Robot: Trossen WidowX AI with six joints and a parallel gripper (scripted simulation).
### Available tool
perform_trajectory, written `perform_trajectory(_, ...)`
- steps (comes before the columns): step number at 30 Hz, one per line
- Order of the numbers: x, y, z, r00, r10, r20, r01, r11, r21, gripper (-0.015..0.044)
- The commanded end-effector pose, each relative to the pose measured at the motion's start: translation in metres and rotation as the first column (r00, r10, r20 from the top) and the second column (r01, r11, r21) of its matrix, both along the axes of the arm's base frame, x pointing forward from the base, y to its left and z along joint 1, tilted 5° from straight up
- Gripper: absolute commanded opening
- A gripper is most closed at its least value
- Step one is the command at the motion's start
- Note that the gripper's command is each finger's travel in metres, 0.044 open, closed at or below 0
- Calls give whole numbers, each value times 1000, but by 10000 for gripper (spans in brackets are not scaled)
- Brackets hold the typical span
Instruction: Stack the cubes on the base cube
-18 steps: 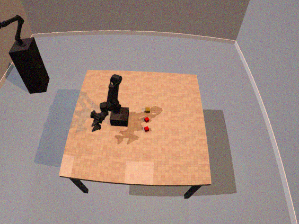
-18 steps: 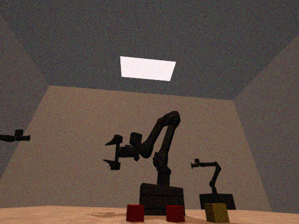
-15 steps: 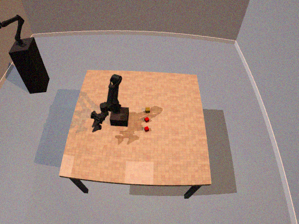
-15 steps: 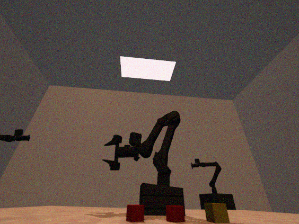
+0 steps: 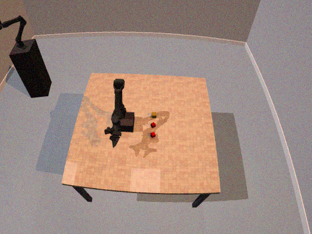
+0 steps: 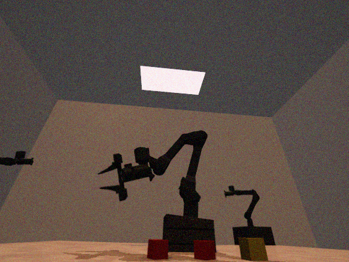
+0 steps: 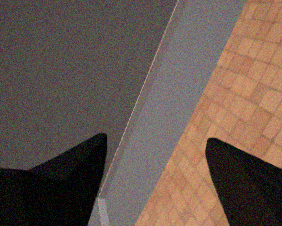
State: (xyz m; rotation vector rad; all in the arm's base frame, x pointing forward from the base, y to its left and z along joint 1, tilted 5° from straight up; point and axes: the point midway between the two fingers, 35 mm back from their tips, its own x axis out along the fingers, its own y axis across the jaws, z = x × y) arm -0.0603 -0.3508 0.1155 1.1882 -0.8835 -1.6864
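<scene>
End effector (image 6: 99, 179) apart, empty; unlabelled cubes

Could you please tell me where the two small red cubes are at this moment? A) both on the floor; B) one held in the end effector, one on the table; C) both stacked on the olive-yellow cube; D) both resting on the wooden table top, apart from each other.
D: the two small red cubes sit apart on the wooden table top near the olive-yellow cube, while the black end effector hangs open in the air, holding nothing.
</scene>
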Motion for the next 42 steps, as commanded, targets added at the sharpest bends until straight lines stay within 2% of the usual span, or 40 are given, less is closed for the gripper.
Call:
perform_trajectory(1,31,-9,-8,994,105,-11,-104,992,72,265)
perform_trajectory(11,133,-6,-31,902,430,-25,-403,863,306,265)
perform_trajectory(23,242,48,-50,647,763,1,-633,536,558,265)
perform_trajectory(32,301,116,-55,376,925,53,-664,229,711,265)
perform_trajectory(42,335,205,-51,43,989,143,-542,-97,835,265)
